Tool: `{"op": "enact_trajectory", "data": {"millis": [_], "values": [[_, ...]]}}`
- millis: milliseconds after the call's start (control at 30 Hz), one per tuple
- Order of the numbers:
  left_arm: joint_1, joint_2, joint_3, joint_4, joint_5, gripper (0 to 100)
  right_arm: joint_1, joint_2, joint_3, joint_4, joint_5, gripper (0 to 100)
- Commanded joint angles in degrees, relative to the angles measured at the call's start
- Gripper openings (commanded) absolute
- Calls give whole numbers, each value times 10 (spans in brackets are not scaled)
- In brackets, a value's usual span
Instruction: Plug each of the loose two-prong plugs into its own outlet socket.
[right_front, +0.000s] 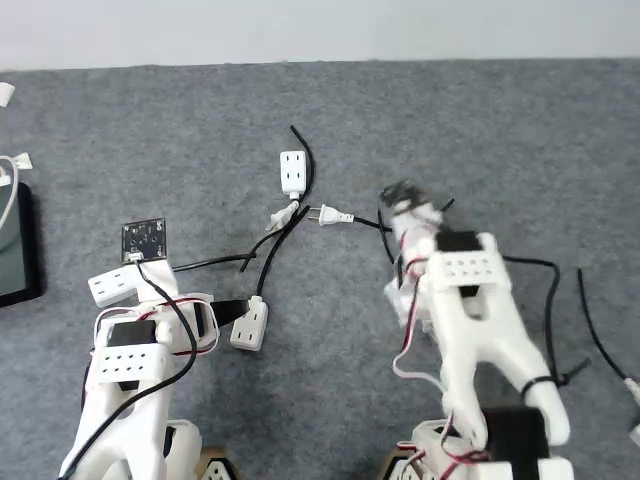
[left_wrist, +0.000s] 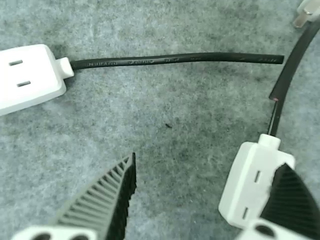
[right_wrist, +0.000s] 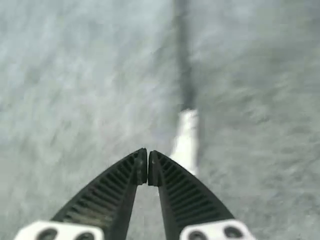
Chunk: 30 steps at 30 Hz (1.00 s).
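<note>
Starting in the high view, the right end effector (right_front: 402, 203) is hanging just beside a white two-prong plug (right_front: 335, 216). The plug is lying flat on the grey surface (right_front: 520, 130), prongs pointing away from that end effector. A second plug (right_front: 283, 217) is lying just past the first, with an outlet socket (right_front: 292, 172) a little beyond both. The left end effector (right_front: 225, 312) is sitting right against another socket (right_front: 250, 323), well apart from either plug.

On to the left wrist view. The left end effector (left_wrist: 205, 165) is standing wide apart with nothing between its fingers. That near socket (left_wrist: 252, 187) is lying slots-up against one finger (left_wrist: 292, 200). A third socket (left_wrist: 27, 77) is lying farther ahead toward the other finger, trailing a black cord (left_wrist: 175, 59).

In the right wrist view, the right end effector (right_wrist: 147, 161) is pressed together on nothing at all. The plug (right_wrist: 186, 140) is lying just ahead of the tips, slightly to one side. Its long axis is running roughly straight on from the end effector, and a dark cord (right_wrist: 184, 75) is stretching beyond it.

The right arm is clearly the nearer one. I'd say it needs to spread its fingers and line up across that plug's body.
</note>
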Motion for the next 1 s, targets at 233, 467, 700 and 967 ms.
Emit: {"op": "enact_trajectory", "data": {"millis": [233,467,700,967], "values": [[-4,-11,-4,-11,-6,382,111,35,6,-66,12,9],[-4,-11,-4,-11,-6,382,146,74,-49,-70,41,9],[-4,-11,-4,-11,-6,382,124,76,-98,-25,43,11],[-4,-11,-4,-11,-6,382,92,82,-164,45,123,123]]}}
